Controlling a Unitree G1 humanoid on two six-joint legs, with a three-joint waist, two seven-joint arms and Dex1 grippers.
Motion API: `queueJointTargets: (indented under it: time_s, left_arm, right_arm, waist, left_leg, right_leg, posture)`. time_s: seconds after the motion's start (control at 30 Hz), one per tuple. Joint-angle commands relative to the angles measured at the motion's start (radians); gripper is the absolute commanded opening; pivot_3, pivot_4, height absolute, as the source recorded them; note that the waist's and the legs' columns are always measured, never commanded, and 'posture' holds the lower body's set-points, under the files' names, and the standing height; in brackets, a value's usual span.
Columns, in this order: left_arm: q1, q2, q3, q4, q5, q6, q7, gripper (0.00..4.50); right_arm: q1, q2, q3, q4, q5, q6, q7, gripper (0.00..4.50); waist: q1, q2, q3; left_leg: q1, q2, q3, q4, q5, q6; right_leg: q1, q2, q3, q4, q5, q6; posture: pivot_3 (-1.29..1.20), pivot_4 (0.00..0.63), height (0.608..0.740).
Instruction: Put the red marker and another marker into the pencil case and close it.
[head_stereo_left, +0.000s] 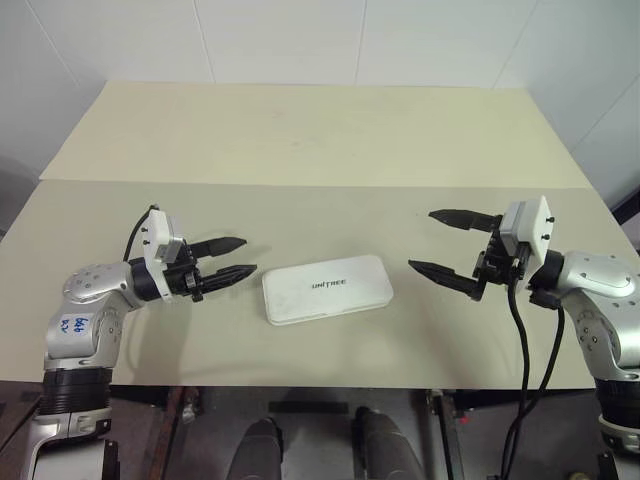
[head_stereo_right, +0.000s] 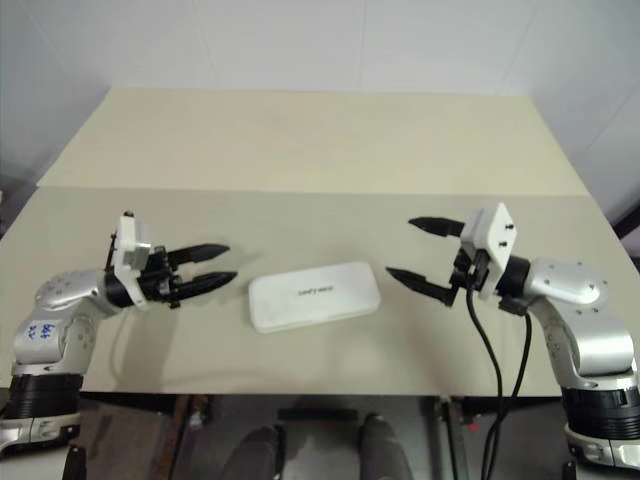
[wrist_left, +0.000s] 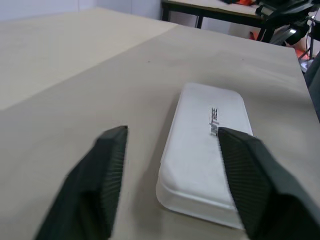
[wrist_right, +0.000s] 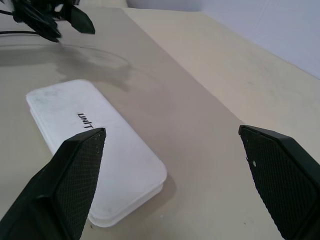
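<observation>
Two beige tabletops (head_stereo_left: 300, 130) end to end, white walls (head_stereo_left: 300, 40) behind.

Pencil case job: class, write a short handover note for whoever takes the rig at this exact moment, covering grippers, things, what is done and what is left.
Left gripper: open, holding nothing, just left of the case.
Right gripper: wide open, holding nothing, right of the case.
Pencil case: shut, flat on the table between the grippers, lettering up.
Markers: none on the table; presumably inside the case, which cannot be confirmed.
Done: case closed.
Left: apparently nothing but pulling the arms back.
</observation>
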Motion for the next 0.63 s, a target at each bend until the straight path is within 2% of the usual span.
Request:
queueJointTargets:
  time_s: [0.03, 0.33, 0.63]
  left_arm:
    - [0.017, 0.006, 0.040, -0.054, -0.033, -0.022, 0.030, 4.36]
    - [0.043, -0.002, 0.021, -0.128, -0.026, -0.026, 0.101, 4.46]
    - [0.081, 0.006, 0.033, -0.180, -0.034, -0.007, 0.163, 4.46]
  right_arm:
    - [0.014, -0.008, -0.070, -0.002, 0.002, -0.029, -0.028, 4.50]
    - [0.078, -0.040, -0.128, 0.045, -0.024, -0.071, -0.019, 4.50]
    - [0.062, -0.020, -0.097, 0.064, -0.028, -0.073, -0.033, 4.50]
  waist:
    - [0.000, 0.000, 0.000]
    - [-0.001, 0.000, 0.000]
    - [-0.006, 0.000, 0.000]
  left_leg:
    - [0.000, 0.000, 0.000, 0.000, 0.000, 0.000]
    - [0.000, 0.000, 0.000, 0.000, 0.000, 0.000]
    - [0.000, 0.000, 0.000, 0.000, 0.000, 0.000]
  right_leg:
    - [0.000, 0.000, 0.000, 0.000, 0.000, 0.000]
    - [0.000, 0.000, 0.000, 0.000, 0.000, 0.000]
    - [0.000, 0.000, 0.000, 0.000, 0.000, 0.000]
  posture:
    - [0.00, 0.150, 0.740]
    - [0.00, 0.150, 0.740]
    - [0.00, 0.150, 0.740]
